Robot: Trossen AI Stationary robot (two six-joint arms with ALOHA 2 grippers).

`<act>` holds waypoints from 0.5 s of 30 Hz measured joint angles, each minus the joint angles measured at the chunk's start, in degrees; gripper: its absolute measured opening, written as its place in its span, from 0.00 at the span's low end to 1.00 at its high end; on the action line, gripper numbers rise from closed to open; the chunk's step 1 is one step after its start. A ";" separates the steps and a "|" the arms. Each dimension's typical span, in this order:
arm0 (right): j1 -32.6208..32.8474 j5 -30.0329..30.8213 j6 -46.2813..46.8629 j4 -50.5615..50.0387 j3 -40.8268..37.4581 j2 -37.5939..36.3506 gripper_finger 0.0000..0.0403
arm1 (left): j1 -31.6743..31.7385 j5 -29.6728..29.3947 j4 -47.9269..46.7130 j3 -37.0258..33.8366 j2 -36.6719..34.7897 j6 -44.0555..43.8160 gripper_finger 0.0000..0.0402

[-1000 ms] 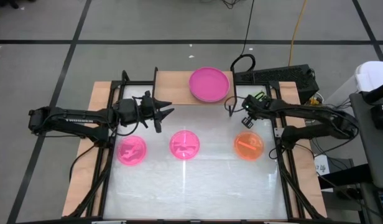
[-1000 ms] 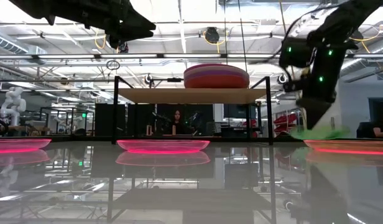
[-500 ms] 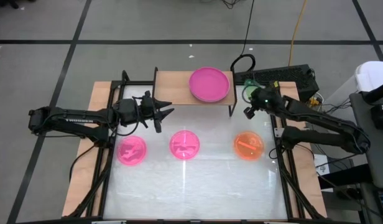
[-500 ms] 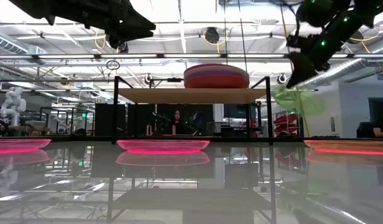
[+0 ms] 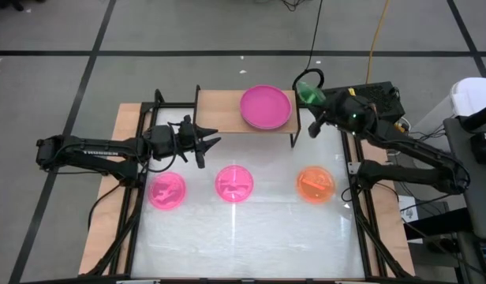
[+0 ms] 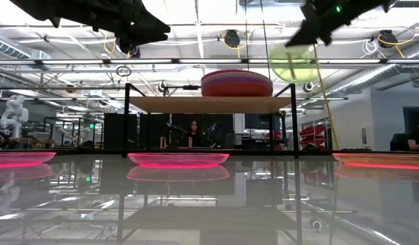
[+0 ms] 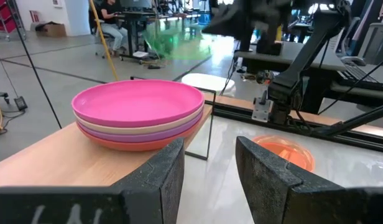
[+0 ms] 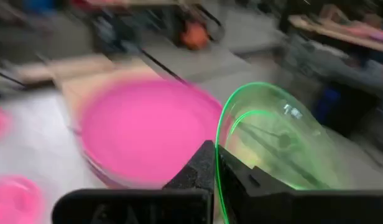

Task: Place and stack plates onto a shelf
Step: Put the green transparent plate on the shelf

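Green plate aloft beside the shelf

Right gripper [image 5: 312, 101] fingers clamp the green plate [image 5: 308, 93] in the air, just right of the shelf [image 5: 219, 110] and its plate stack [image 5: 266, 106]. Left gripper [image 5: 210, 139] hovers with fingers spread, near the shelf's left end.

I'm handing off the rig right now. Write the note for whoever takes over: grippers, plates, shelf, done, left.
Right gripper: shut on the green plate, raised beside the shelf's right end, above shelf height.
Left gripper: open, empty, waiting by the shelf's left front.
Done: stack of large plates, magenta on top, on the shelf's right half.
Left: set down the green plate; two pink plates and the orange plate lie on the table.
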 joint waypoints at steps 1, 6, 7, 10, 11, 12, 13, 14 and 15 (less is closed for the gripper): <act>0.33 -2.08 0.08 1.47 0.96 0.98 0.00 | 0.00 0.00 0.02 0.00 -0.02 0.00 0.37; 3.24 -7.15 -2.38 4.60 7.01 8.39 0.00 | 0.00 -0.02 0.90 0.00 0.00 -0.03 0.37; 4.02 -7.20 -3.11 4.58 8.50 10.29 0.00 | -0.01 -0.02 1.89 0.00 0.00 -0.33 0.37; 6.46 -7.26 -6.25 4.34 13.64 16.73 0.00 | -0.73 -1.00 3.93 0.04 -0.23 -1.31 0.37; 7.18 -7.24 -7.56 4.12 15.65 18.93 0.00 | -1.15 -2.03 3.41 0.04 -0.78 -1.04 0.37; 7.85 -7.22 -8.92 3.84 17.57 21.01 0.00 | -1.66 -3.29 2.96 0.04 -1.39 -0.27 0.37; 8.43 -7.22 -10.29 3.84 19.53 23.06 0.00 | -2.18 -4.66 2.87 0.04 -1.97 0.63 0.37; 8.95 -7.22 -11.40 3.95 21.44 25.06 0.00 | -2.77 -6.08 2.35 0.04 -2.75 1.48 0.37; 9.39 -7.22 -12.51 3.95 23.27 26.99 0.00 | -3.35 -7.32 1.29 0.04 -3.77 2.17 0.37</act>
